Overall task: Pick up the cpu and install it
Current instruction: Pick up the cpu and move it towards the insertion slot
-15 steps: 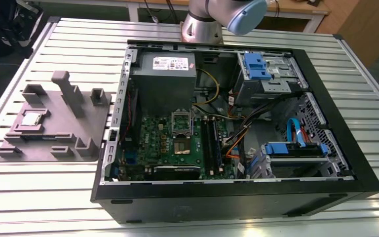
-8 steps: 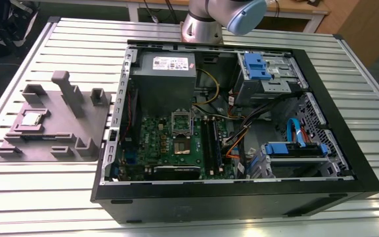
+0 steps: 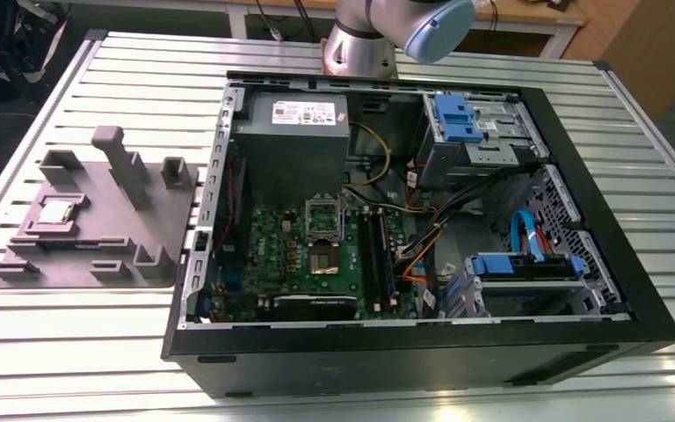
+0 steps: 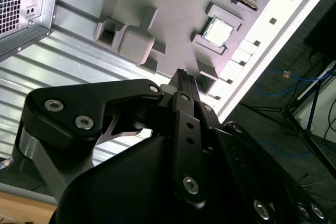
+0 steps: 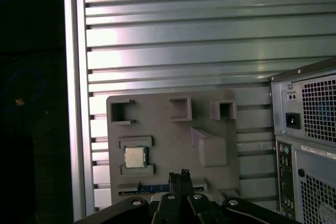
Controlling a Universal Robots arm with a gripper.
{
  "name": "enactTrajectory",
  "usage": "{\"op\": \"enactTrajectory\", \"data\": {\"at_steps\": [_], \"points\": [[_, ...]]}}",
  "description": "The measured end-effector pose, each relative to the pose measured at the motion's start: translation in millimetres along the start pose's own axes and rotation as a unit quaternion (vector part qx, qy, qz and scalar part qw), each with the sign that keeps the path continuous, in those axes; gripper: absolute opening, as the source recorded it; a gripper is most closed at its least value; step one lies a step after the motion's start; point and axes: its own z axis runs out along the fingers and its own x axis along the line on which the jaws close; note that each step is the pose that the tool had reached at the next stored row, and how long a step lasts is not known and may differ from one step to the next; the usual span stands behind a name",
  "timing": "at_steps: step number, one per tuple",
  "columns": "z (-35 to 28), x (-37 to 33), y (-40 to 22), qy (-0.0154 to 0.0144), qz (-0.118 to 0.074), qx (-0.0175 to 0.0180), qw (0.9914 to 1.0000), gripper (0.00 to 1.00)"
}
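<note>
- Status: cpu lies flat, metal top up, in its pocket on the grey fixture tray. It has not been lifted.
- Tray sits on the slatted bench at the exterior view's left, just beside the open computer case.
- Pocket detail, first wrist view: raised lips stand on two opposite sides of the chip. Judged purpose is to keep it square at a known spot and leave the other two edges free for a pinch.
- Pincer points down at the tray. Its tips line up beside the cpu rather than over it, and they are well clear of it with no contact.
- Pincer state: fingers are pressed together with nothing between them. They would have to spread before any grasp, as I judge it.
- Case lies on its side with the panel off, so the green motherboard faces up. Judged reason is to let the chip go in from above.
- Socket sits mid-board with its metal frame around a dark centre. Whether the seat is bare I cannot tell.
- Progress, as judged: approach stage only, with pick-up and install both not yet done.
</note>
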Motion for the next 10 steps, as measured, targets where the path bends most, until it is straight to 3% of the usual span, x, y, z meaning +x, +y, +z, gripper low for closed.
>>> {"op": "enactTrajectory", "data": {"at_steps": [5, 7, 8, 10], "points": [[0.0, 0.0, 0.0, 0.0000, 0.000, 0.0000, 1.00000, 0.11], [0.0, 0.1, 0.0, 0.0000, 0.000, 0.0000, 1.00000, 0.16], [0.0, 0.0, 0.0, 0.0000, 0.000, 0.0000, 1.00000, 0.24], [0.0, 0.1, 0.0, 0.0000, 0.000, 0.0000, 1.00000, 0.24]]}}
